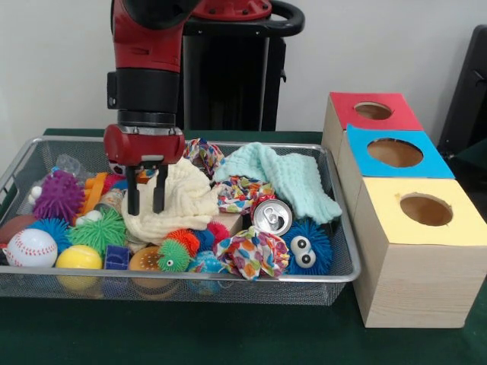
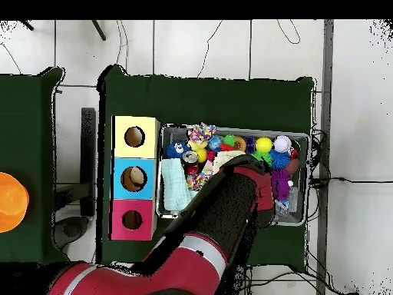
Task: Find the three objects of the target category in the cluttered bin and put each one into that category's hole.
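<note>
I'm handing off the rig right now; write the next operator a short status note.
Gripper: open, empty, fingers pointing down just over the cream cloth in the wire bin.
Bin: still full of clutter: mint cloth, soda can, baseball, spiky balls, patterned fabric pieces.
Boxes beside the bin: red hole, blue hole, yellow hole; nothing seen going in.
Left: no drop confirmed; find and place the target items.

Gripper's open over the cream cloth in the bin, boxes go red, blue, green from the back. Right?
Not quite: the front view shows the nearest box topped yellow, not green. The gripper is open over the cream cloth, with red and blue behind.
</note>
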You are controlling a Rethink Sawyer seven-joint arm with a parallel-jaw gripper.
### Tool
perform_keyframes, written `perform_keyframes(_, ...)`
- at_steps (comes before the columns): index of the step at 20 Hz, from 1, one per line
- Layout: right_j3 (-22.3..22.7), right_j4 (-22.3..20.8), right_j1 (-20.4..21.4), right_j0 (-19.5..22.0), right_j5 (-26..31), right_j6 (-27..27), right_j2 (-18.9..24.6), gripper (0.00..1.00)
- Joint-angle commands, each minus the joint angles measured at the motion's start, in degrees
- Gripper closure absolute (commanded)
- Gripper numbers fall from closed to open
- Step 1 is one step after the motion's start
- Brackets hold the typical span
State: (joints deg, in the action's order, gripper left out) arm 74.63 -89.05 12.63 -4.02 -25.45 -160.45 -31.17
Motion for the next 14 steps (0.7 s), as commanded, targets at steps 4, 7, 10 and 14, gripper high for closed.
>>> perform_keyframes(4,-0.5,2.5,-3.2,0.5,2.5,14.0,9.2,1.0)
perform_keyframes(7,-0.6,2.1,-3.3,0.3,2.2,13.5,9.1,1.0)
perform_keyframes(10,-1.0,1.0,-3.7,-0.5,1.6,11.5,8.6,1.0)
perform_keyframes(14,-1.2,-1.2,-4.0,-1.7,-0.6,5.7,7.5,1.0)
